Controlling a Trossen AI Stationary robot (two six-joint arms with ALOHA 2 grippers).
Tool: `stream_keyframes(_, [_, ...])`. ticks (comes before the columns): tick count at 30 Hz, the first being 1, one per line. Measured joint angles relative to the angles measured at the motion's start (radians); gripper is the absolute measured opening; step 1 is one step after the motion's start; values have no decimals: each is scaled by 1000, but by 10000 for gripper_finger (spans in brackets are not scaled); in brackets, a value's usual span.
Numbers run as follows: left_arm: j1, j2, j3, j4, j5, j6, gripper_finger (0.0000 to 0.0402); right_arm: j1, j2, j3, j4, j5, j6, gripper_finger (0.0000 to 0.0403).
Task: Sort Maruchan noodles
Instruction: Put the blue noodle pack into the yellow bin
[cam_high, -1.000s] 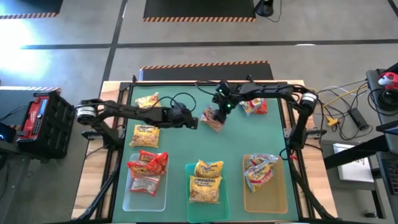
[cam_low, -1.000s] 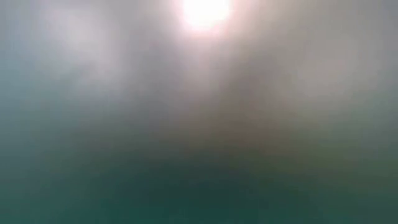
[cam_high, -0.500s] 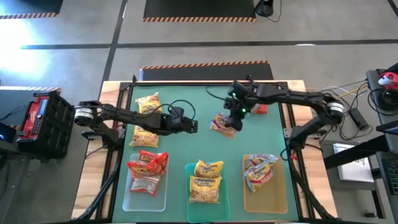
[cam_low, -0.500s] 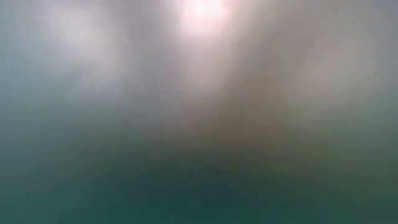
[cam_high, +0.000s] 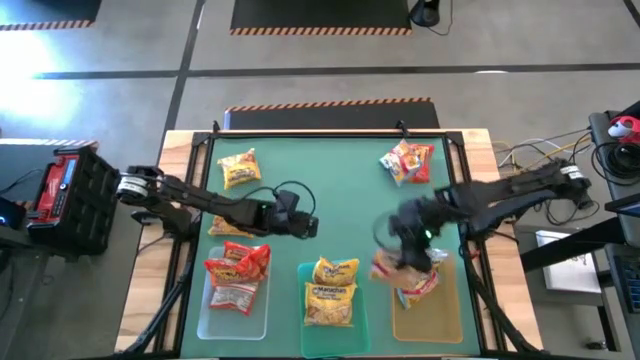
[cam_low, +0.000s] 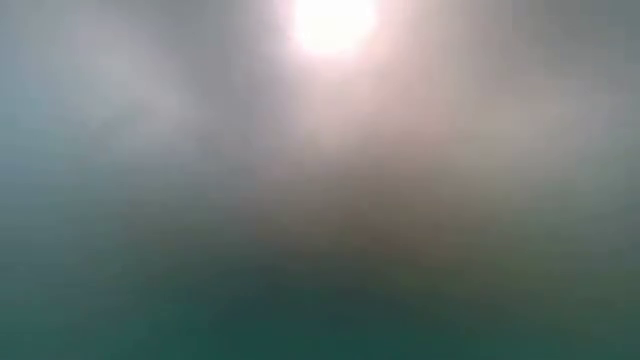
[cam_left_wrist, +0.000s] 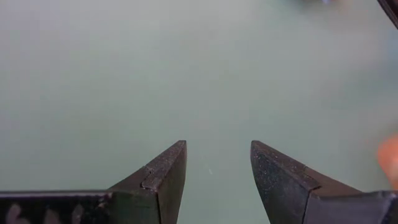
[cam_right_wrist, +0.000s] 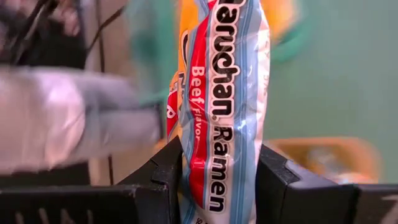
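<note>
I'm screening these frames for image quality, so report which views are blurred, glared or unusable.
Low view: unusable, a grey-teal haze with one bright glare spot at the top. High view: mostly crisp, but the right gripper and its carried packet smear with motion. Right wrist view: the crinkly red-and-white Maruchan beef ramen packet is readable, the background streaked. Left wrist view: the open left gripper sharp, the green mat soft.

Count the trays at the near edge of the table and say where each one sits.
3. The clear tray is on the left, the teal tray in the middle and the amber tray on the right, where the right hand holds a noodle packet.
</note>
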Motion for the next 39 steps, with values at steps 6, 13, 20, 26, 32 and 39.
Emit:
stream_keyframes(6, [-75,0,0,1,-53,-37,162,305,-19,7,11,151,132,121])
stream_keyframes(13, [-124,0,1,18,-59,-60,162,456,11,-13,-118,301,232,121])
stream_keyframes(20, [-151,0,1,20,-60,-111,162,471,16,-97,-164,212,235,121])
stream_keyframes(26, [-159,0,1,20,-61,-115,162,468,14,-174,-156,183,321,123])
stream_keyframes(32, [-159,0,1,20,-77,-115,162,467,14,-198,-174,159,414,159])
stream_keyframes(39, [-152,0,1,20,-85,-115,162,464,5,-123,-232,183,366,209])
